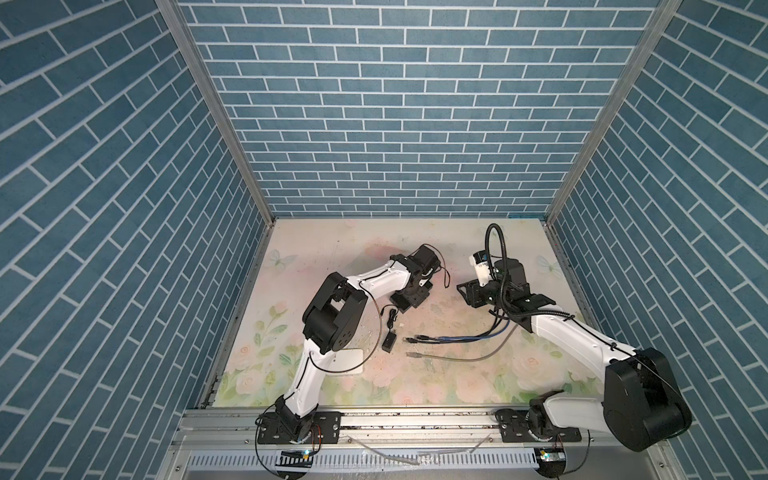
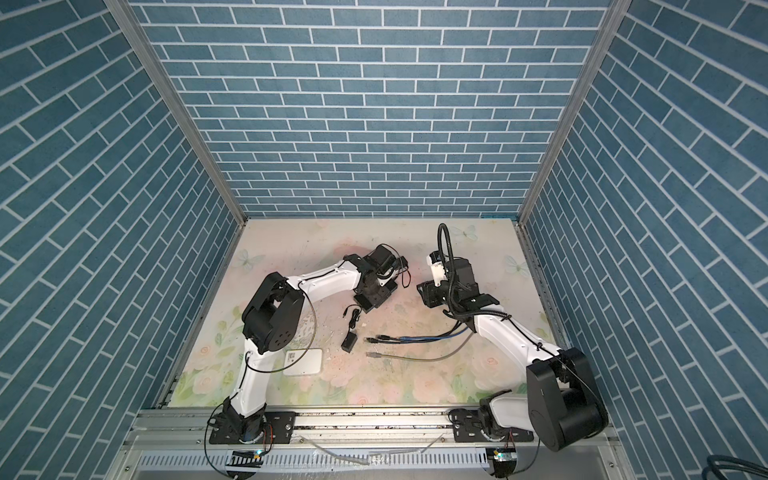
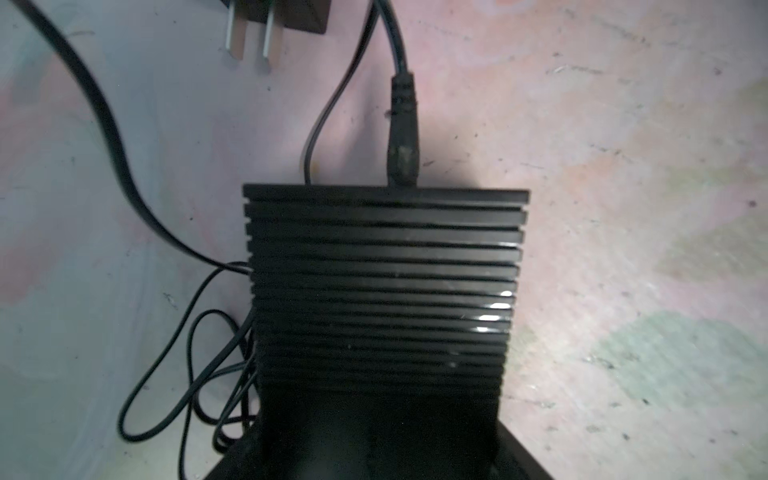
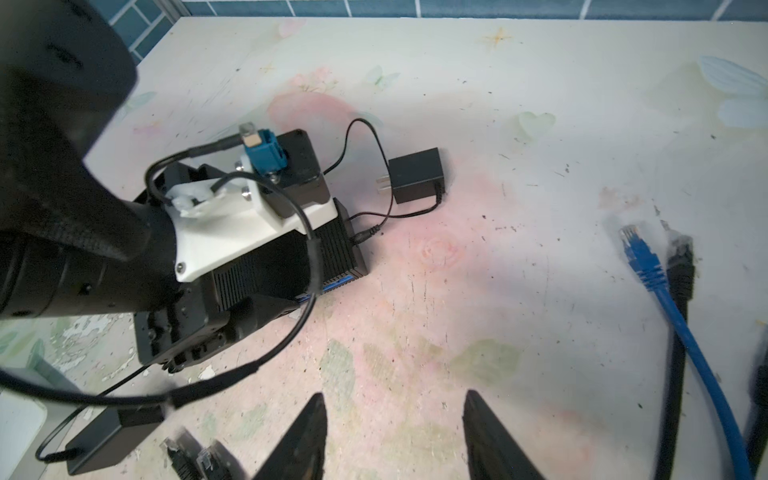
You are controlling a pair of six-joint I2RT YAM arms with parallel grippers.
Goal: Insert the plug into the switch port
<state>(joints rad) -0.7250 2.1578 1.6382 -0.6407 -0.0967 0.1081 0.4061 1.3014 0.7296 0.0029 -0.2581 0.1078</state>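
The black ribbed switch (image 3: 382,270) lies on the table under my left gripper (image 1: 415,291), whose jaws straddle its sides. The grip itself is lost in shadow. The switch also shows in the right wrist view (image 4: 332,249), blue port face (image 4: 336,282) towards the camera. A black barrel plug (image 3: 401,137) meets the switch's end face, and its thin wire runs to a two-pronged adapter (image 4: 415,174). My right gripper (image 4: 395,399) hangs open and empty over bare table, right of the switch in both top views (image 1: 465,291).
A blue network plug (image 4: 636,249) and a black one (image 4: 681,253) lie near my right gripper. More cable ends (image 1: 409,338), a grey cable (image 1: 457,357), a black adapter box (image 1: 388,343) and a white box (image 1: 349,361) lie towards the front.
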